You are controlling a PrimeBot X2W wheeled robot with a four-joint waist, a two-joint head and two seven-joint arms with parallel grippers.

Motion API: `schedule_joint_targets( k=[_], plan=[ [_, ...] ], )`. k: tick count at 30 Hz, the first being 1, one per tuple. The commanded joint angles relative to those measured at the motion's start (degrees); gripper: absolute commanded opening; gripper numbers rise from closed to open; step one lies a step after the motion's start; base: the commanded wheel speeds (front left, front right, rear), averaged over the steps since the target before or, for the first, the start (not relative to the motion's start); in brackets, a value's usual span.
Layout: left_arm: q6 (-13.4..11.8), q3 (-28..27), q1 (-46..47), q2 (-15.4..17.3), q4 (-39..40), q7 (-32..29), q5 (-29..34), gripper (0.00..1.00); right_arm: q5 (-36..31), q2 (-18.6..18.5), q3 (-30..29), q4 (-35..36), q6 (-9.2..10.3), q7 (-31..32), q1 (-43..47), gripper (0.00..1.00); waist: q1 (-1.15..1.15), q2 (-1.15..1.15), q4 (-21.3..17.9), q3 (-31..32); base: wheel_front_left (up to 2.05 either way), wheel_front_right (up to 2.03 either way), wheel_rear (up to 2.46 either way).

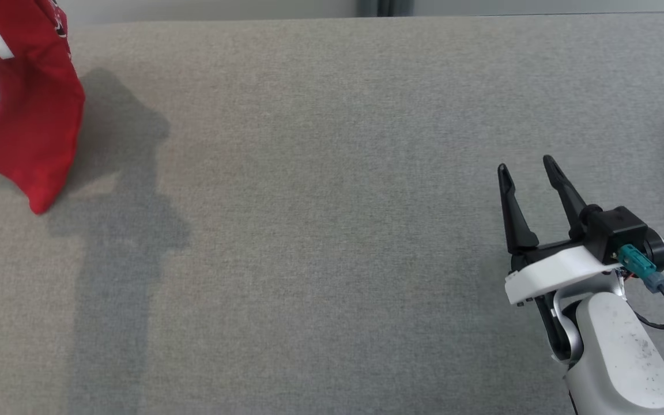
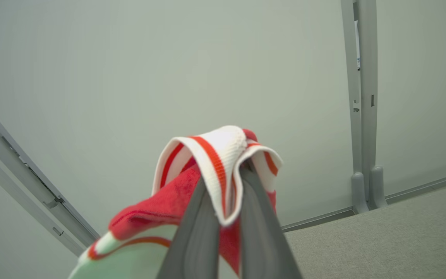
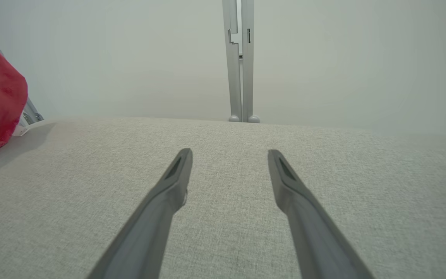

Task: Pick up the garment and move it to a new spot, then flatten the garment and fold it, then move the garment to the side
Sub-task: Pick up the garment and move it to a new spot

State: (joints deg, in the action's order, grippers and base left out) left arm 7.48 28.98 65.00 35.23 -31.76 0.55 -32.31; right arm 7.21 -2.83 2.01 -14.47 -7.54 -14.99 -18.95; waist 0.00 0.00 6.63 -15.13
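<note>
The left end effector (image 2: 227, 186) is clamped on the striped edge of the red garment (image 1: 29, 127), which hangs lengthwise down at the far left of the table (image 1: 332, 242), its low tip near the surface. The right end effector (image 1: 525, 163) hovers with fingers spread, well apart on the right. Wide bare table lies between them for laying it down.

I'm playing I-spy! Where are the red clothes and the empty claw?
Red garment (image 1: 32, 127): head view, on its hanging red body.
Right gripper (image 1: 525, 163): head view, midway between its open fingertips.
</note>
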Motion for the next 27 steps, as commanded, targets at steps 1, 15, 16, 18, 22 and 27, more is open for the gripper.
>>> schedule_joint_targets(
  k=[1, 15, 16, 18, 22, 27],
  plan=[
    [0.0, 1.0, 1.7, -0.6, 1.6, -0.9, 0.5, 0.00, 0.7, -0.2, 0.1, 0.0, 0.11, -0.2, 1.4, 1.00, 0.00, 0.00, -4.1, 3.7, 0.00, 0.00, 0.00],
    [-0.9, 6.4, 8.6, -12.3, 7.9, -4.4, -1.7, 0.00, 3.2, -0.1, -1.5, 0.9, 0.11, -0.2, 4.6, 1.00, 0.00, 0.00, -12.4, 7.4, 0.00, 0.00, 0.00],
    [-1.2, 6.7, 7.5, -12.9, 7.5, -4.4, -2.2, 0.00, 3.1, -0.1, -1.7, 1.0, 0.11, -0.2, 4.7, 1.00, 0.00, 0.00, -12.6, 7.3, 0.00, 0.00, 0.00],
    [-1.5, 7.5, 4.7, -14.0, 6.3, -4.4, -2.6, 0.00, 3.0, -0.1, -2.3, 1.2, 0.11, -0.2, 5.0, 1.00, 0.00, 0.00, -12.9, 7.0, 0.00, 0.00, 0.00],
    [-2.0, 8.1, -2.5, -15.7, 2.7, -3.2, -5.4, 0.00, 3.0, -0.1, -3.0, 1.5, 0.11, -0.2, 5.3, 1.00, 0.00, 0.00, -13.2, 5.9, 0.00, 0.00, 0.00],
    [-3.0, 8.8, -12.0, -15.4, -5.1, 1.3, -5.9, 0.00, 3.4, -0.2, -2.9, 2.1, 0.11, -0.2, 4.5, 1.00, 0.00, 0.00, -13.4, 4.1, 0.00, 0.00, 0.00]
  ],
)
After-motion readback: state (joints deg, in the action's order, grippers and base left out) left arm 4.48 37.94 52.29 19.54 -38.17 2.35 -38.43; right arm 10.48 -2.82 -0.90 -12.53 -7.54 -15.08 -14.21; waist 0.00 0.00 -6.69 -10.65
